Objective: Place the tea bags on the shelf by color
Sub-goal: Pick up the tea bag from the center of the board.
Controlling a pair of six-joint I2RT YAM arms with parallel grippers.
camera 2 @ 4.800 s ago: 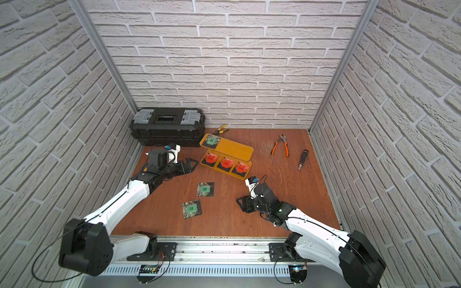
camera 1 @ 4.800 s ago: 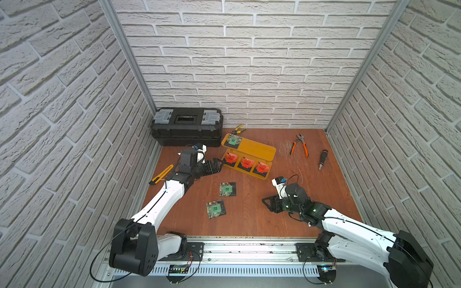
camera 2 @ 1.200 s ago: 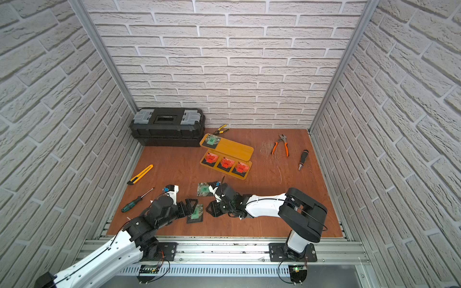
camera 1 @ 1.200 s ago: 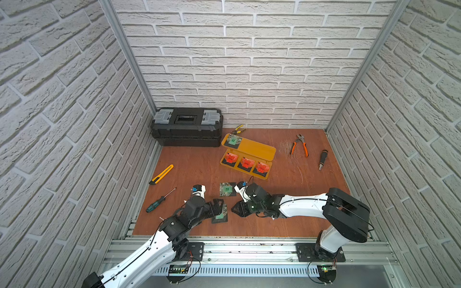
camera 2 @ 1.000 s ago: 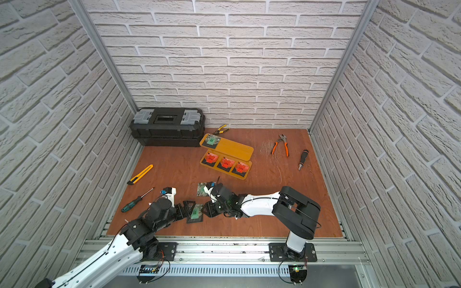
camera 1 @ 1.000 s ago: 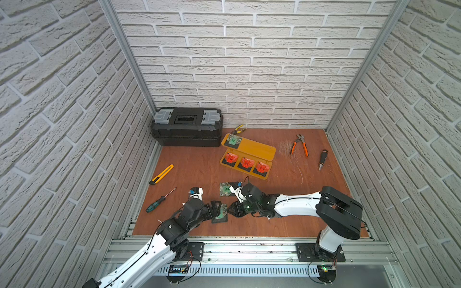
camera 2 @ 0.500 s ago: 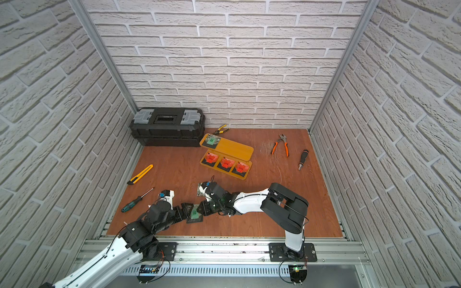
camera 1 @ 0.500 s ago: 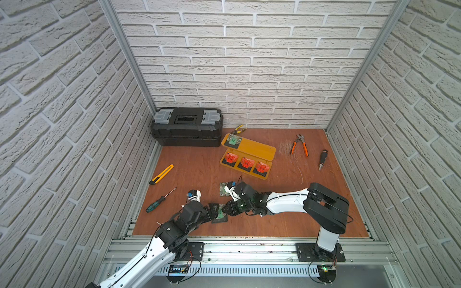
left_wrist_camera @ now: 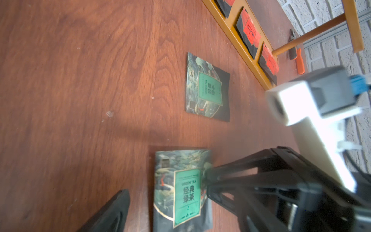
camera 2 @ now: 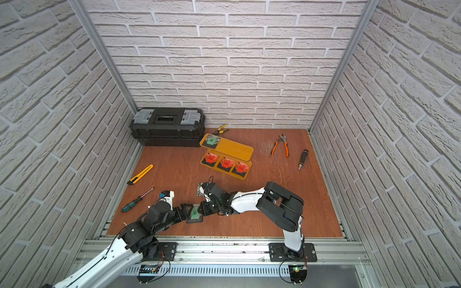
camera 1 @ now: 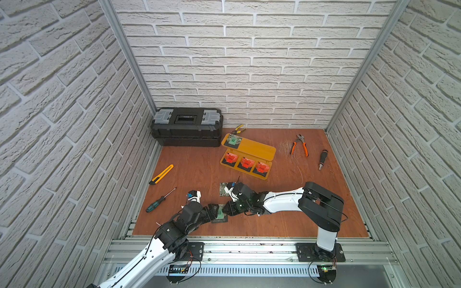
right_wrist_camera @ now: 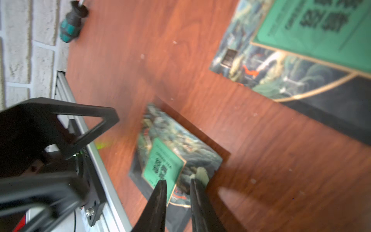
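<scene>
A green tea bag [camera 1: 220, 214] [left_wrist_camera: 182, 190] lies on the floor near the front rail, one edge slightly raised. My left gripper [camera 1: 214, 212] [left_wrist_camera: 184, 200] is open and straddles it; both of its fingers [left_wrist_camera: 112, 211] show. My right gripper [camera 1: 228, 209] [right_wrist_camera: 178, 182] reaches in from the opposite side. Its jaws stand a narrow gap apart, with both tips resting on the bag's edge. A second green tea bag [camera 1: 222, 189] [left_wrist_camera: 206, 88] lies flat beside the right wrist. The yellow shelf [camera 1: 259, 149] holds three red tea bags [camera 1: 246, 163] on its lower board and one green tea bag [camera 1: 232, 141] on its upper board.
A black toolbox [camera 1: 187, 127] stands at the back left, with yellow pliers [camera 1: 238, 129] beside it. A yellow utility knife [camera 1: 161, 174] and a teal-handled screwdriver [camera 1: 159, 200] lie at the left. Orange pliers [camera 1: 299, 148] and a black driver [camera 1: 322, 159] lie at the back right.
My right gripper has swept left onto the near green tea bag. My left gripper has edged forward around that bag, and its jaws have narrowed a little.
</scene>
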